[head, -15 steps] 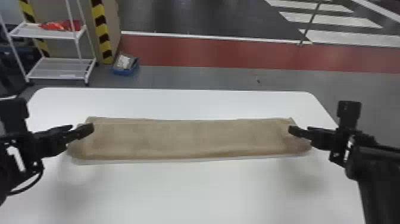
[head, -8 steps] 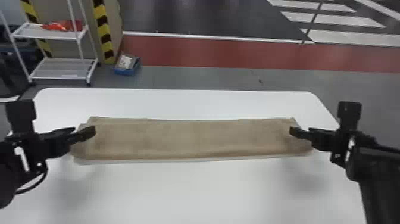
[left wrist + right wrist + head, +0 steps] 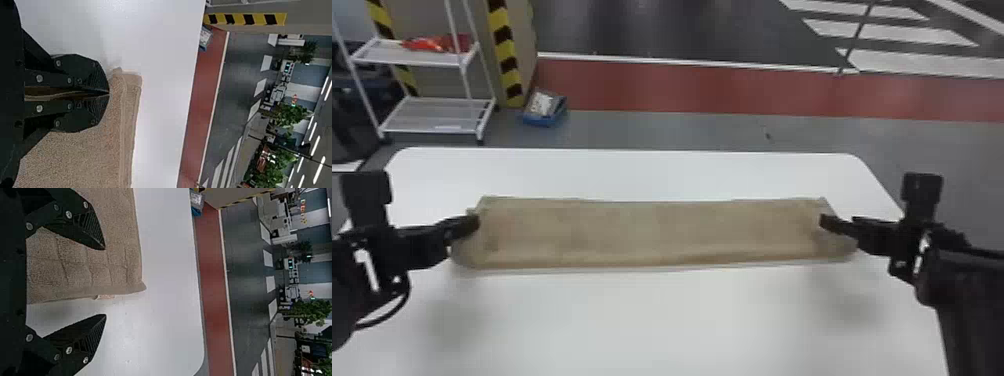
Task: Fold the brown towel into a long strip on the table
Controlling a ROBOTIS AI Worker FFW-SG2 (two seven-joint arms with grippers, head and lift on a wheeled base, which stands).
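The brown towel (image 3: 652, 232) lies as a long, wide strip across the table, its ends reaching toward both arms. At its left end is my left gripper (image 3: 477, 223); in the left wrist view the left gripper (image 3: 109, 93) is shut on the towel (image 3: 78, 156), near a folded corner. My right gripper (image 3: 824, 223) is at the strip's right end. In the right wrist view, the right gripper (image 3: 105, 282) stands open, one finger over the towel (image 3: 78, 266) and the other beyond its end edge, above the bare tabletop.
The white table (image 3: 652, 320) extends in front of and behind the towel. Past its far edge stand a white wire shelf (image 3: 442, 112) at the back left and a blue box (image 3: 544, 112) on the floor.
In the head view, my left gripper has moved slightly to the right at the towel's left end. The right gripper has barely shifted, and the towel looks nearly the same.
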